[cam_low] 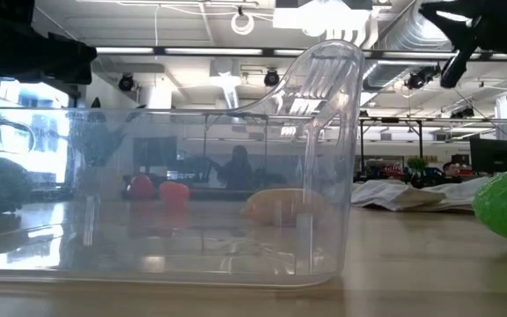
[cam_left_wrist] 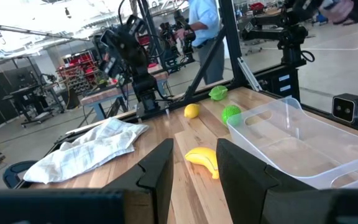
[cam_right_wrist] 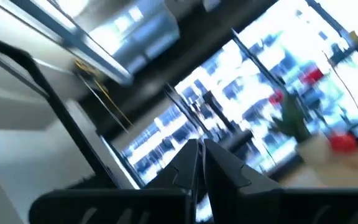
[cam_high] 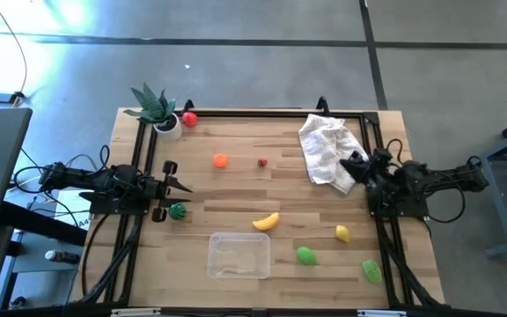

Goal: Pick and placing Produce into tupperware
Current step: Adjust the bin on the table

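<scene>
The clear tupperware [cam_high: 238,255] stands near the table's front edge, with nothing in it. The produce lies loose on the wood: a banana [cam_high: 267,222], a lemon [cam_high: 342,233], two green pieces [cam_high: 306,256] [cam_high: 372,269], an orange one [cam_high: 220,160], a small red one [cam_high: 263,162], a red one [cam_high: 189,119] and a dark green one [cam_high: 178,210]. My left gripper [cam_high: 188,187] waits level at the left edge, part open, holding nothing. My right gripper [cam_high: 346,161] is shut and tipped upward at the right edge, beside the cloth.
A crumpled white checked cloth [cam_high: 328,150] lies at the far right. A spiky green plant in a white pot [cam_high: 158,113] stands at the far left corner. A black frame [cam_high: 253,112] rims the table. A person [cam_left_wrist: 201,31] stands beyond the table.
</scene>
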Robot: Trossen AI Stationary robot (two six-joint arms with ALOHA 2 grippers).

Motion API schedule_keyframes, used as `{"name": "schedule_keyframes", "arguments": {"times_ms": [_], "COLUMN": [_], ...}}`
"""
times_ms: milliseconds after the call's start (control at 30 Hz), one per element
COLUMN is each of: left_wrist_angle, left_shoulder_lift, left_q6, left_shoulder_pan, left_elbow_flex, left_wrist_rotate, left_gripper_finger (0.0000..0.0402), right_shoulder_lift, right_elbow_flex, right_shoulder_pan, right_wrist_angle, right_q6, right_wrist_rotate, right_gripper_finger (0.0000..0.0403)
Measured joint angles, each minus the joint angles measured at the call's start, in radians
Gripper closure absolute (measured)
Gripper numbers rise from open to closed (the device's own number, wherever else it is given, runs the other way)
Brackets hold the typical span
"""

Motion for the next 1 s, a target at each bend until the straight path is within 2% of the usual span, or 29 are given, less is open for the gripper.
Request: {"name": "schedule_keyframes", "arguments": {"times_ms": [133, 300, 500, 667, 867, 1000], "left_wrist_angle": [0.0, 0.0, 0.021, 0.036, 0.138, 0.349], "left_shoulder_lift": [0.0, 0.0, 0.0, 0.0, 0.0, 0.0], "left_q6": [0.0, 0.001, 0.222, 0.341, 0.264, 0.127], "left_shoulder_pan": [0.0, 0.0, 0.0, 0.0, 0.0, 0.0], "left_elbow_flex": [0.0, 0.0, 0.0, 0.0, 0.0, 0.0], "left_wrist_rotate": [0.0, 0.0, -0.16, -0.203, -0.207, -0.21], "left_gripper_finger": [0.0291, 0.0291, 0.0291, 0.0291, 0.0291, 0.0291], "right_shoulder_lift": [0.0, 0.0, 0.0, 0.0, 0.0, 0.0], "right_elbow_flex": [0.0, 0.0, 0.0, 0.0, 0.0, 0.0], "right_shoulder_pan": [0.0, 0.0, 0.0, 0.0, 0.0, 0.0], "right_wrist_angle": [0.135, 0.263, 0.275, 0.275, 0.276, 0.276], "right_q6": [-0.069, -0.124, -0.118, -0.118, -0.118, -0.118], "right_wrist_rotate": [0.049, 0.059, 0.056, 0.059, 0.063, 0.068], "right_gripper_finger": [0.0386, 0.0386, 0.0386, 0.0386, 0.0386, 0.0386]}}
